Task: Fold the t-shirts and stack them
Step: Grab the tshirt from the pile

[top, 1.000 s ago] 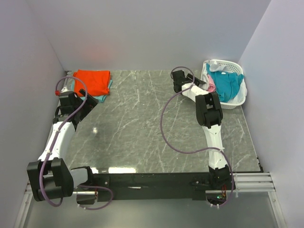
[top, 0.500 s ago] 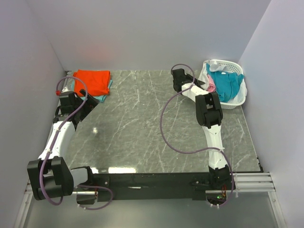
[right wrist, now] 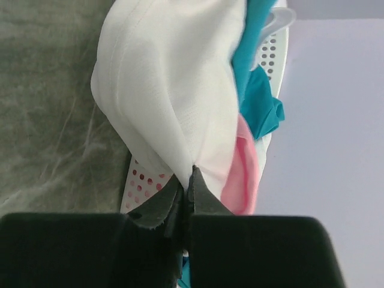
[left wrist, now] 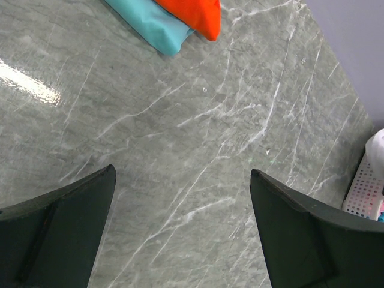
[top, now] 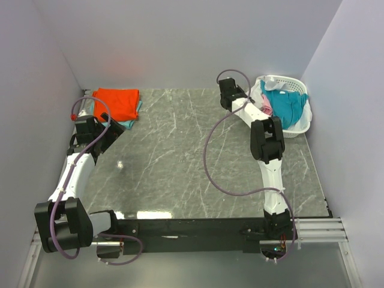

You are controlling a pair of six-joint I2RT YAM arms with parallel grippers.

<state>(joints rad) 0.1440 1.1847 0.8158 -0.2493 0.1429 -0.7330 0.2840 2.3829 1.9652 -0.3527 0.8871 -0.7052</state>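
Here, the right gripper (right wrist: pixel 189 177) pinches its dark fingers shut on a fold of the soft white t-shirt (right wrist: pixel 168 84). The shirt drapes over the perforated plastic basket (top: pixel 302 127), which also holds the crumpled pink shirt (right wrist: pixel 245 174) and teal shirt (right wrist: pixel 261 108). At the far left, the folded orange shirt (top: pixel 117 102) lies on the aqua shirt (left wrist: pixel 153 27) on the grey veined table (top: pixel 174 162), near the left gripper (left wrist: pixel 183 174), whose fingers are spread wide.

Five t-shirts were counted: one orange-red t-shirt (top: pixel 117 102), one pale aqua t-shirt (left wrist: pixel 153 24), one white t-shirt (right wrist: pixel 168 90), one pink t-shirt (right wrist: pixel 243 174), one teal-blue t-shirt (top: pixel 285 105). One laundry basket (top: pixel 301 127) and one table (top: pixel 180 168) were recorded. Two arms were noted, left arm (top: pixel 75 174) and right arm (top: pixel 270 174). Two grippers were noted, left gripper (left wrist: pixel 183 174) and right gripper (right wrist: pixel 189 171).
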